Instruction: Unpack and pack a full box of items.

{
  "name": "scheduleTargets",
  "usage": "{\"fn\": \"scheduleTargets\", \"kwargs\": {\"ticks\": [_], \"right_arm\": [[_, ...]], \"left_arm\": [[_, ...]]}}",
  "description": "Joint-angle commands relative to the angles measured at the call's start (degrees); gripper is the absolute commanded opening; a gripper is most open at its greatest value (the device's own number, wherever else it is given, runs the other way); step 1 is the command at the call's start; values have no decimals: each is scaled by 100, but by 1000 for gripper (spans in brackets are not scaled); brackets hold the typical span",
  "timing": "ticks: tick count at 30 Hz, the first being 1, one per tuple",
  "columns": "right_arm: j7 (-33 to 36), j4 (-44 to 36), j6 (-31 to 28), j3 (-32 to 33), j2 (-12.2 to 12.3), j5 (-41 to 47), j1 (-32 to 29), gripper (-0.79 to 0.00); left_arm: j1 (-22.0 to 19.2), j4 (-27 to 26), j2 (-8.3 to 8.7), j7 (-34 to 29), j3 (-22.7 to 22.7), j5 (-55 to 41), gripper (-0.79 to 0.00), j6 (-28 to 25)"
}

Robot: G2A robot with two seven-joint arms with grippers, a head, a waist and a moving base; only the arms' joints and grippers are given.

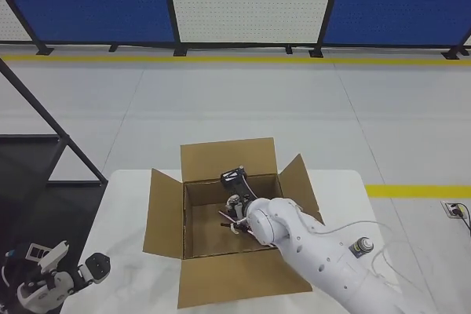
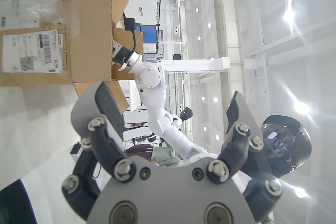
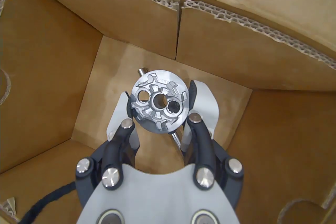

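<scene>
**Top view.** An open cardboard box (image 1: 195, 228) stands at the middle of the white table (image 1: 125, 235). Its four flaps (image 1: 228, 157) are folded outward at 12, 3, 6 and 9 o'clock. The right arm (image 1: 314, 251) enters from 4 o'clock of the box and bends over the rim into the interior. The left arm (image 1: 55, 279) sits at 8 o'clock of the box, well apart from it, near the table's corner.

**Right wrist view.** The right tool (image 3: 160, 101) is inside the box (image 3: 52, 64), clenched on a round metal disc (image 3: 147, 107). Its fingers (image 3: 193, 93) press the disc's rim from opposite sides. The disc face shows three round holes in a row (the middle one set in a raised hub) with stepped cut-outs around them. A thin metal pin (image 3: 176, 136) runs behind the disc, one end showing past the rim on each of two opposite sides. The bare brown box floor (image 3: 113, 78) lies behind the disc; whether the disc touches it cannot be told.

**Left wrist view.** The left tool (image 2: 170, 108) is released, its pads (image 2: 109, 107) wide apart with nothing between them. Beyond it stands the box (image 2: 89, 25), with shipping labels (image 2: 31, 51) on its outer wall. The right arm (image 2: 152, 93) reaches over the box's rim.
</scene>
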Motion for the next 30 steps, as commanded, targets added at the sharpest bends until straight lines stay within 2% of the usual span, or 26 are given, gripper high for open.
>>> {"fn": "scheduleTargets", "kwargs": {"ticks": [1,10,12,14,15,16,25,30], "right_arm": [[-21,270,38,-56,-94,0,54,-785],[-209,1215,-56,-227,-546,113,273,-785],[-222,1360,-55,-255,-633,102,312,-511],[-254,1503,-44,-269,-709,79,351,-317],[-263,1560,-42,-271,-746,82,363,-123],[-277,1614,-54,-264,-778,92,375,0],[-373,1942,-118,-163,-960,24,430,0],[-450,1666,-81,-23,-940,-130,399,0]], "left_arm": [[0,0,0,0,0,0,0,0],[0,0,0,0,0,0,0,0],[0,0,0,0,0,0,0,0],[0,0,0,0,0,0,0,0],[0,0,0,0,0,0,0,0],[0,0,0,0,0,0,0,0],[0,0,0,0,0,0,0,0],[0,0,0,0,0,0,0,0]]}}
